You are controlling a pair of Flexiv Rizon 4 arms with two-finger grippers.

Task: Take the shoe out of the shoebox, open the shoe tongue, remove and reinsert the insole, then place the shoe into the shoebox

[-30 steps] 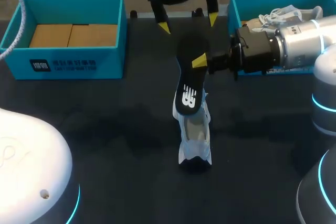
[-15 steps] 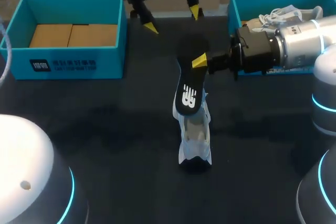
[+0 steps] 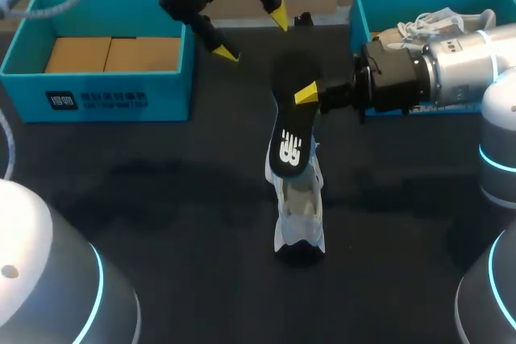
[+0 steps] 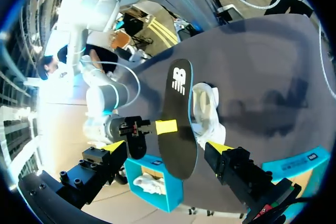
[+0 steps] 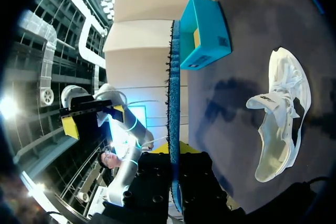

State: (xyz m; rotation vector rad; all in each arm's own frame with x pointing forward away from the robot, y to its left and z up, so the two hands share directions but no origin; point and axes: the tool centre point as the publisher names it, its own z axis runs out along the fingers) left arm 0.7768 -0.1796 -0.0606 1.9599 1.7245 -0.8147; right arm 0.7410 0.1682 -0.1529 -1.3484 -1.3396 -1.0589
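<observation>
While the right claw (image 3: 311, 96) is clamped on the black insole (image 3: 289, 130) and holds it up over the counter (image 3: 161, 199), the white shoe (image 3: 300, 217) lies mid-counter below the insole's lower end. I cannot tell if the two touch. The shoe is well apart from every counter edge and from both boxes, with broad dark surface on each side of it and toward the near edge.

The left claw (image 3: 251, 35) hangs near the far edge, just beside the left shoebox (image 3: 97, 98), fingers wide apart with nothing between them. The left shoebox sits at the far left. The right shoebox (image 3: 360, 10) sits at the far right corner, and the far edge shows between the two.

Hidden or unclear:
- In the head view only one yellow tip of the right claw shows; the other is behind the insole.
- In the right wrist view the insole shows only as a thin edge between the fingers.
- The right arm (image 3: 451, 66) covers most of the right shoebox's front wall and part of the second shoe (image 3: 439, 20) inside it.
- The shoe's toe and heel ends are hard to tell apart from above.

Counts: two shoeboxes, two shoes (one on the counter, one boxed), one insole, two claws, two tan cardboard pieces (image 3: 113, 54) side by side in the left shoebox.
</observation>
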